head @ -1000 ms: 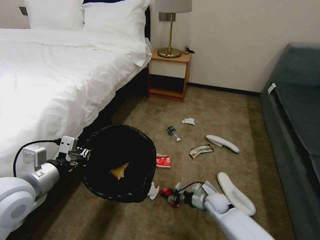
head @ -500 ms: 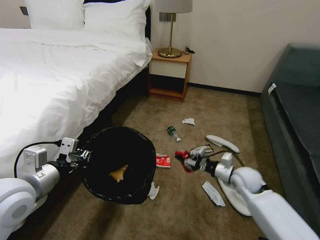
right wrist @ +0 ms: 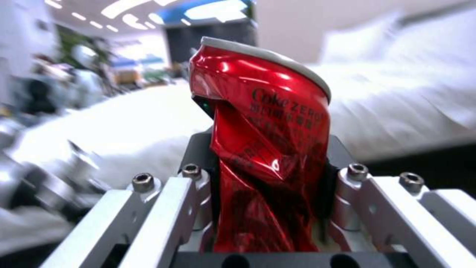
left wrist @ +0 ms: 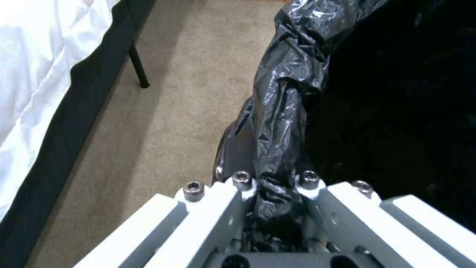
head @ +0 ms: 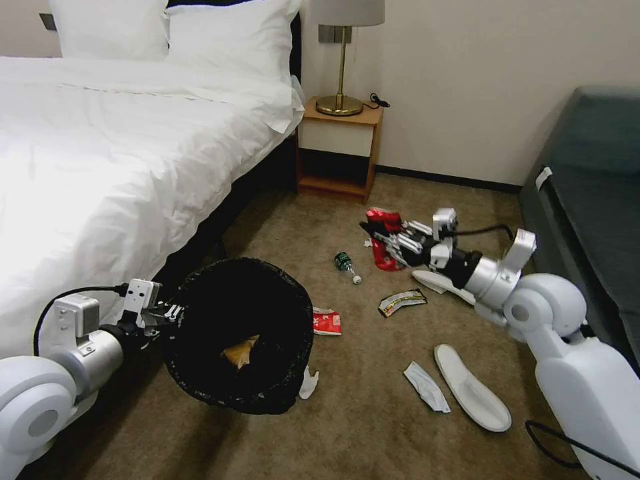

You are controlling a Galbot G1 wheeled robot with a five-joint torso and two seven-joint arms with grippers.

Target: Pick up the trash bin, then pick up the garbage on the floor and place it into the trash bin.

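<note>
Red crushed can [head: 384,239] clamped in right gripper [head: 393,241], aloft at 1 o'clock of trash bin [head: 239,333] | left gripper [head: 167,313] pinches only bag rim; risk: thin film slips, bin tilts; can released early misses the mouth

Crushed red can [right wrist: 267,156] in right tool [right wrist: 270,208]

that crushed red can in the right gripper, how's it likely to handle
The crushed red can is dented and twisted, so it is probably light and unlikely to roll. Its glossy metal may be slippery, though the right gripper pinches its creased waist, which likely helps.
</note>
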